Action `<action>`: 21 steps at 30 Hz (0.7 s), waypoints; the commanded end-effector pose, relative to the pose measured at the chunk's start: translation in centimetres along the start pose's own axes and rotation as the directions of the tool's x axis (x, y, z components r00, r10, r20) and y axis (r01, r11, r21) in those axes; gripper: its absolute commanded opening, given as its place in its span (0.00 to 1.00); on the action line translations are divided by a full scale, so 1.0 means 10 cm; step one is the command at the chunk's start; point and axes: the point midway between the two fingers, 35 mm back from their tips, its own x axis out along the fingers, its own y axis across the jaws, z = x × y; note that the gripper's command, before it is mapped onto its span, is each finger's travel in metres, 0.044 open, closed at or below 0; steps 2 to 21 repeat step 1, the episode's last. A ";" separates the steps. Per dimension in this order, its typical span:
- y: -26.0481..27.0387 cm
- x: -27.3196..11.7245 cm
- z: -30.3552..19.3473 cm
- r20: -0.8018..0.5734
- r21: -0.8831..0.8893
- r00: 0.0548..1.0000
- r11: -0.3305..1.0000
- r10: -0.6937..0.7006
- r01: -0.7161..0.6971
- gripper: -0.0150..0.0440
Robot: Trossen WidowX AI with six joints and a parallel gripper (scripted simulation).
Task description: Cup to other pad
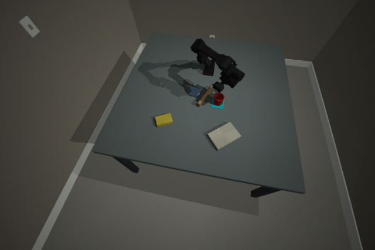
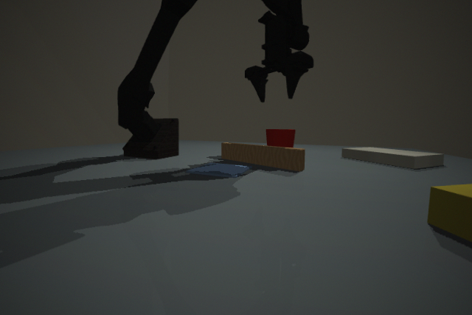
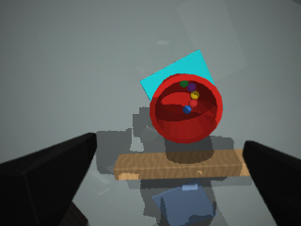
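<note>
The red cup (image 1: 218, 99) (image 2: 280, 138) (image 3: 186, 132) stands upright on the cyan pad (image 1: 217, 106) (image 3: 183, 68). Several marbles (image 3: 193, 95) lie inside it. The blue pad (image 1: 194, 91) (image 2: 220, 169) (image 3: 184, 207) lies bare on the other side of the wooden bar, partly in shadow. My gripper (image 2: 276, 100) (image 3: 168, 143) is open and empty, with its fingers wide apart. It hangs above the cup's height, clear of it. In the wrist view the cup shows ahead of and between the fingertips. In the top view the fingertips are hard to make out.
The wooden bar (image 1: 204, 96) (image 2: 262, 156) (image 3: 179, 166) stands between the two pads. A yellow block (image 1: 163, 119) (image 2: 451, 210) and a flat cream block (image 1: 224, 136) (image 2: 392, 156) lie farther out on the table (image 1: 181, 150). The arm's shadow falls over the blue pad.
</note>
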 end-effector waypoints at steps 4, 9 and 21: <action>0.00 -0.05 0.00 -0.004 0.002 1.000 1.000 0.005 -0.005 1.00; 0.00 -0.05 0.00 -0.004 0.002 1.000 1.000 0.005 -0.005 1.00; 0.00 -0.05 0.00 -0.004 0.002 1.000 1.000 0.005 -0.005 1.00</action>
